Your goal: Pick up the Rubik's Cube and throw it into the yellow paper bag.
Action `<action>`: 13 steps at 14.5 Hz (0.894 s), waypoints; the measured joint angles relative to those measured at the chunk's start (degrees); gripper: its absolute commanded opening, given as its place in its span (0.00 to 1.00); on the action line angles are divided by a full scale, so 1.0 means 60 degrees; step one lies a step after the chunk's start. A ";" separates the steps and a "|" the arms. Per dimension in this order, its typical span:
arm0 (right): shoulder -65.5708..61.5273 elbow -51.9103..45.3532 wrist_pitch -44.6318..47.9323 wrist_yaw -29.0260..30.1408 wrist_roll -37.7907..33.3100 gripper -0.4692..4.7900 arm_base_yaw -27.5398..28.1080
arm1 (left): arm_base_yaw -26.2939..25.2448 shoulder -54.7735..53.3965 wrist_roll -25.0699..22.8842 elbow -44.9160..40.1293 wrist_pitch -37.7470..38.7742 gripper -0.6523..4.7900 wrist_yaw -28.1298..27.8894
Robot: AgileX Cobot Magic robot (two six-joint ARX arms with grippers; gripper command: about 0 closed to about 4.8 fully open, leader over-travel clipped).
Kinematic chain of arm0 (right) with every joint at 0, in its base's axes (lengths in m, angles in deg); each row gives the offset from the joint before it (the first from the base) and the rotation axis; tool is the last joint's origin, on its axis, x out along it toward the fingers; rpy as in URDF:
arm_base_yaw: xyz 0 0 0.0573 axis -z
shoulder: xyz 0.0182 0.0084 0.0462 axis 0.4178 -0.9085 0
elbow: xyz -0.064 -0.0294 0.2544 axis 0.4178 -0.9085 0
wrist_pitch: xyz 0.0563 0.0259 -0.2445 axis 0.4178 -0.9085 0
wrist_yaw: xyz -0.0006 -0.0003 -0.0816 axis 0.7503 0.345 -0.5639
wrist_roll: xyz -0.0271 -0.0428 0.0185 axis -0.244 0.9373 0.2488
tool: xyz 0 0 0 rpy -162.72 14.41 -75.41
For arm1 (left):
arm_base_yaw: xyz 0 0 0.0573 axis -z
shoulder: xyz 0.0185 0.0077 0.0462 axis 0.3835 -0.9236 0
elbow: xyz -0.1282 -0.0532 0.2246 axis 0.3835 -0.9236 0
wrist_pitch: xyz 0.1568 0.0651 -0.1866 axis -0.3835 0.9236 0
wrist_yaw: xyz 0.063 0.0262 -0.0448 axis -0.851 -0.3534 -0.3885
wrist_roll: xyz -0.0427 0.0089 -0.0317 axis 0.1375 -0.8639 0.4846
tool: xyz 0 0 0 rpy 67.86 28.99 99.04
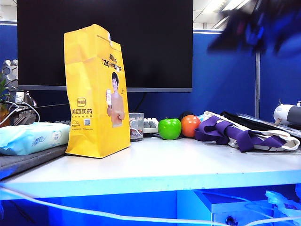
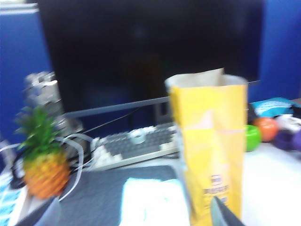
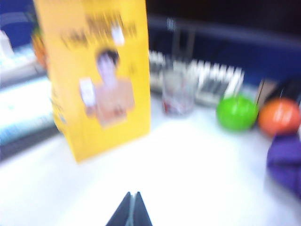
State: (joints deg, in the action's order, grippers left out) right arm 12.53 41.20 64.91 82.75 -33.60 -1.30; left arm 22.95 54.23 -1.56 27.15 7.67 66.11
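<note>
Exterior view: the yellow paper bag (image 1: 96, 92) stands upright on the white table (image 1: 160, 169), well left of the right gripper (image 1: 249, 28), which appears only as a dark blurred mass high at the upper right of this view. The bag is tall, bright yellow and creased, with an open top edge. Its narrow side carries a small square logo and Chinese text; its broad side carries a printed picture of a person and dark lettering above it. The Rubik's Cube cannot be seen in any view.

Right wrist view: the right gripper (image 3: 131, 209) has its two dark fingertips pressed together with nothing between them. The bag (image 3: 96, 70) stands ahead of this gripper and to one side, printed person facing the camera. A clear glass (image 3: 178, 93), a green apple (image 3: 236, 112) and an orange ball (image 3: 280, 117) sit farther ahead, in front of a keyboard (image 3: 211, 80). A purple strap (image 3: 287, 162) lies off to the side.

Left wrist view: both dark fingers of the left gripper (image 2: 223, 214) show at the frame edge; the jaws stand wide apart and hold nothing visible. The bag (image 2: 209, 146) stands just ahead of it, open top visible. A pineapple (image 2: 42, 160) sits well off to the other side.
</note>
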 measured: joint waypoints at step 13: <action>-0.0583 -0.0200 -0.0178 -0.0222 -0.0335 0.08 0.0036 | 0.0000 0.0102 0.0481 0.0007 0.0554 0.57 -0.0994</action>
State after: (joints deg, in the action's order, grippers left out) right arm 9.03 40.00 63.84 81.41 -35.61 -1.08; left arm 22.95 54.85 1.33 27.19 11.00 60.14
